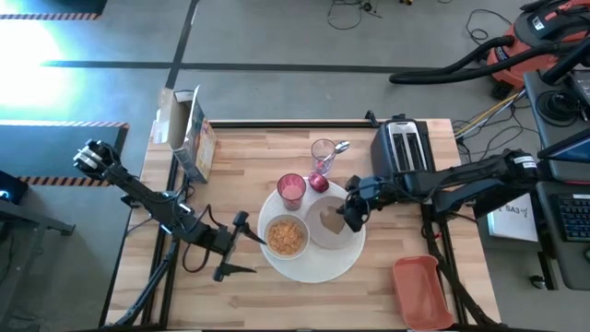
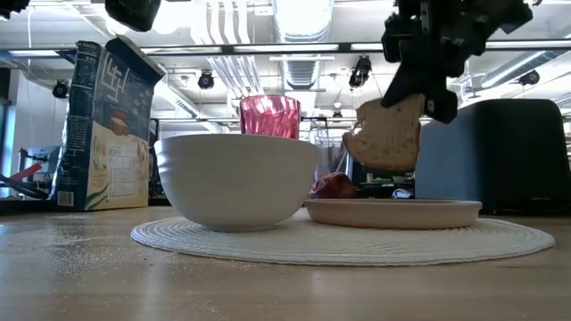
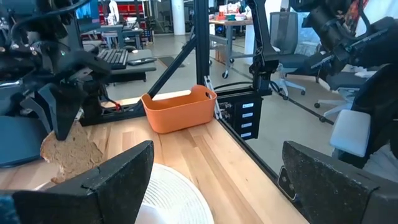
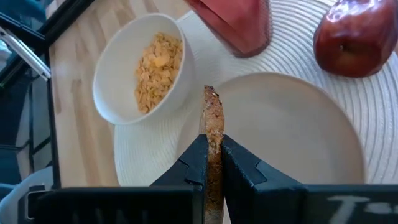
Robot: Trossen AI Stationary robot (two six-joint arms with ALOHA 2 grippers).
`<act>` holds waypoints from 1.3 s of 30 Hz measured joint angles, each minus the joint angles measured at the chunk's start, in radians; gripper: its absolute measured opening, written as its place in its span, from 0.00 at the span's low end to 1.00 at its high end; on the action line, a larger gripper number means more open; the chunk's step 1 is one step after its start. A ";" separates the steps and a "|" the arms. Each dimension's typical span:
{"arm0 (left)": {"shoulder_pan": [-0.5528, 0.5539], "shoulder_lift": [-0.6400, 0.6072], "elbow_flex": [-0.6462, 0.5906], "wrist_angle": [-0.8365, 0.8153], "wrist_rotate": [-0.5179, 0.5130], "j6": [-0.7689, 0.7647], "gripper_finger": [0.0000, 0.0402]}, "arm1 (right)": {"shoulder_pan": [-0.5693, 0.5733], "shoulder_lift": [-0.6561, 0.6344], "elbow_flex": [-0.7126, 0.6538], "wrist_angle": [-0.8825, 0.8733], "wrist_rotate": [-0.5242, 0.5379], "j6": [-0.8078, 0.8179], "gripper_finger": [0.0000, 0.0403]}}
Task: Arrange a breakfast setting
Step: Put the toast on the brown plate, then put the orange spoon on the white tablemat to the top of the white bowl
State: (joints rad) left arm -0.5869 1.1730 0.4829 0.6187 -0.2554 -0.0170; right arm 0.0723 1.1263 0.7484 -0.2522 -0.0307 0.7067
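A round white woven placemat [image 1: 318, 266] lies mid-table. On it stand a white bowl [image 1: 287, 236] of cereal flakes, a small pale plate [image 1: 346, 238], a pink cup [image 1: 291, 189] and a small red fruit [image 1: 317, 183]. My right gripper [image 4: 213, 155] is shut on a toast slice [image 2: 385, 134] above the plate [image 2: 393, 212]. My left gripper [image 1: 241, 244] stands open just left of the bowl, with nothing between its fingers. A metal spoon [image 1: 340, 146] rests in a clear glass [image 1: 323, 152] behind the mat. My right gripper pinches the toast slice between its two fingers, one on each flat face, near the slice's upper edge [image 4: 213, 134]. The fingers slant down from the table's right side. The slice hangs on edge below them, clear of the plate [image 4: 292, 130].
A black toaster [image 1: 404, 148] stands at the back right, a cereal box [image 1: 189, 134] at the back left, and an orange bin [image 1: 419, 290] at the near right corner. Bare wood lies near the front edge and left of the mat.
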 joint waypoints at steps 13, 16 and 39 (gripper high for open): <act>0.007 0.009 0.059 -0.009 -0.008 0.026 0.84 | -0.001 0.093 -0.024 0.004 0.005 -0.069 0.06; 0.008 0.009 0.077 -0.009 -0.076 0.051 0.84 | -0.001 0.127 -0.024 0.005 0.003 -0.119 0.06; 0.033 0.017 0.123 -0.016 -0.287 0.192 0.84 | -0.030 0.013 -0.023 -0.003 -0.135 -0.280 0.35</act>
State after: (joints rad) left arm -0.5542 1.1902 0.6058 0.6030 -0.5423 0.1753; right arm 0.0425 1.1391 0.7258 -0.2555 -0.1654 0.4267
